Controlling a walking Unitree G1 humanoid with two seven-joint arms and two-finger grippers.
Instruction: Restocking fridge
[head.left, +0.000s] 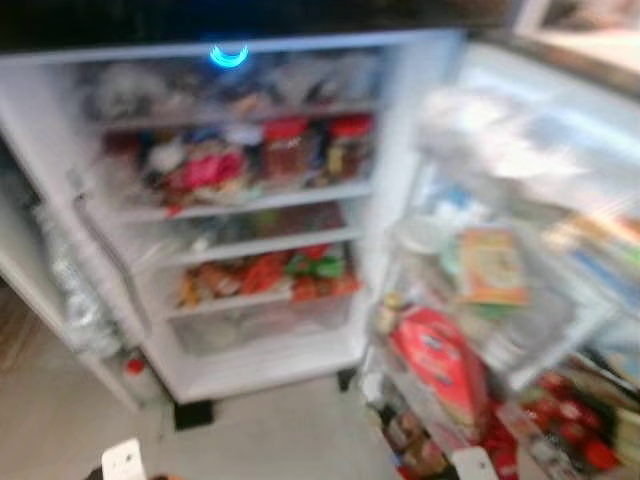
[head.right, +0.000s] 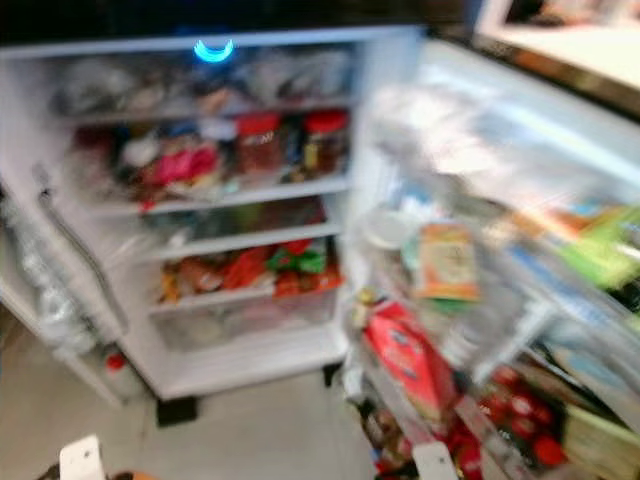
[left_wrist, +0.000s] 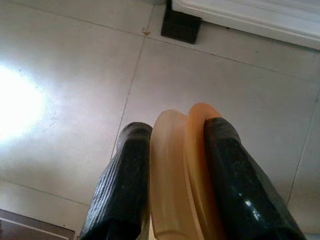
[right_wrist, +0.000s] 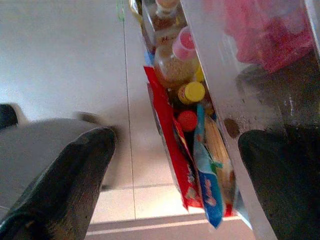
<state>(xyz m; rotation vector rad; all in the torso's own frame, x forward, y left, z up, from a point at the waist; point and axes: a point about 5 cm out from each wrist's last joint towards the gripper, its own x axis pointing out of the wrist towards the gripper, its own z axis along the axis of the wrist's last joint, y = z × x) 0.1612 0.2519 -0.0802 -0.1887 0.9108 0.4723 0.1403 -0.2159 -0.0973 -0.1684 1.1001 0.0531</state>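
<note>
The open fridge (head.left: 262, 362) stands ahead, blurred, its shelves packed with jars and packets. Its door (head.left: 560, 130) swings out on the right, and the door racks hold a red packet (head.left: 440, 362) and an orange box (head.left: 490, 265). My left gripper (left_wrist: 177, 132) hangs low over the floor tiles, shut on a pale orange rounded item (left_wrist: 182, 170) that looks like two flat discs side by side. My right gripper (right_wrist: 177, 145) is open, fingers wide apart, beside the lowest door rack with its bottles (right_wrist: 172, 60) and a red-and-blue packet (right_wrist: 200, 170).
Two red-lidded jars (head.left: 308, 148) sit on the second shelf. A clear drawer (head.left: 265, 322) is at the bottom of the fridge. A black foot (left_wrist: 181, 25) props the fridge base. Pale floor tiles (head.left: 280, 430) lie in front of it. A counter (head.right: 570, 45) is at the far right.
</note>
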